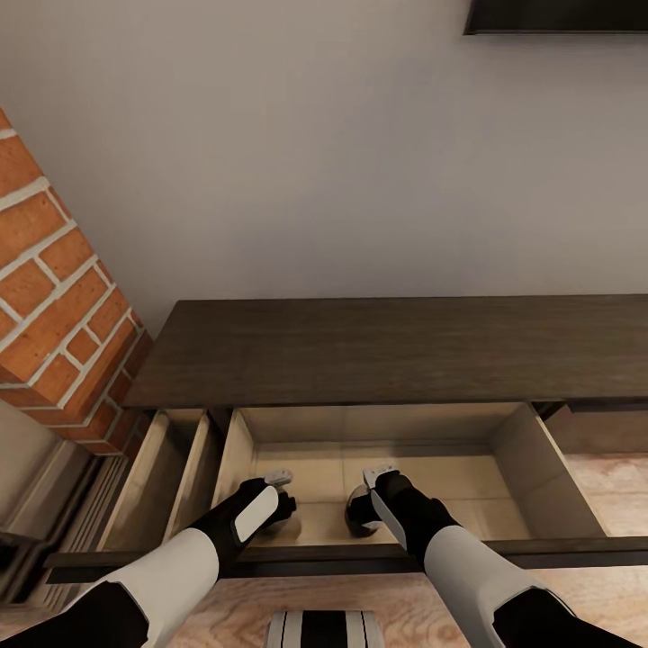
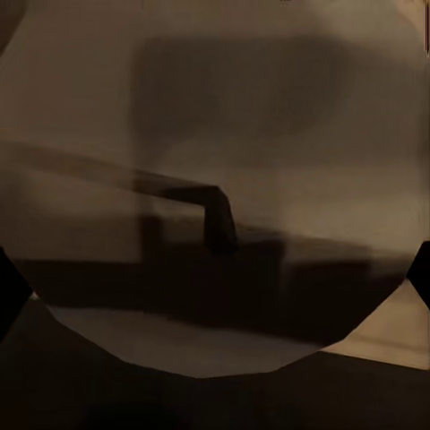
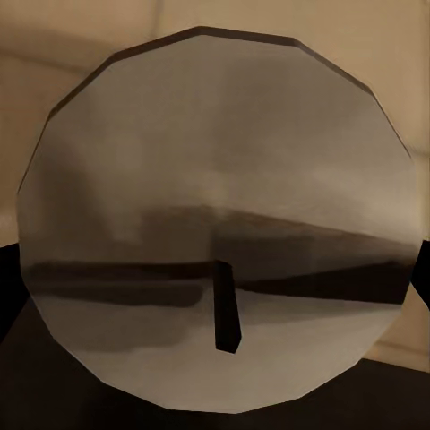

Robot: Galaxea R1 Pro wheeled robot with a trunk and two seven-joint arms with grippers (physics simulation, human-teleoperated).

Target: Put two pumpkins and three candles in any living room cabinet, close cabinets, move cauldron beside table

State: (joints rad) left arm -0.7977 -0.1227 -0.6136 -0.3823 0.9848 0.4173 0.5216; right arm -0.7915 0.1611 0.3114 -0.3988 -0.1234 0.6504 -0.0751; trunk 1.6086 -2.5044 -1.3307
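The long dark-brown cabinet [image 1: 387, 346] stands against the wall with a wide drawer [image 1: 540, 454] pulled out, showing its tan inside. Both my arms reach down into that drawer. My left gripper [image 1: 286, 511] and right gripper [image 1: 358, 515] hang side by side just above the drawer floor, near its front. The left wrist view looks very closely at a pale round candle [image 2: 269, 116] top with a dark wick [image 2: 219, 219]. Another candle [image 3: 215, 161] with its wick [image 3: 226, 309] shows in the right wrist view. Each candle sits between dark fingers at the frame's sides. The pumpkins are out of view.
A second, narrower drawer [image 1: 166, 477] stands open to the left of the wide one. A red brick fireplace column [image 1: 54, 297] rises at the far left. The drawer's dark front panel [image 1: 360, 553] lies beneath my forearms. Wood floor [image 1: 603, 486] shows at the right.
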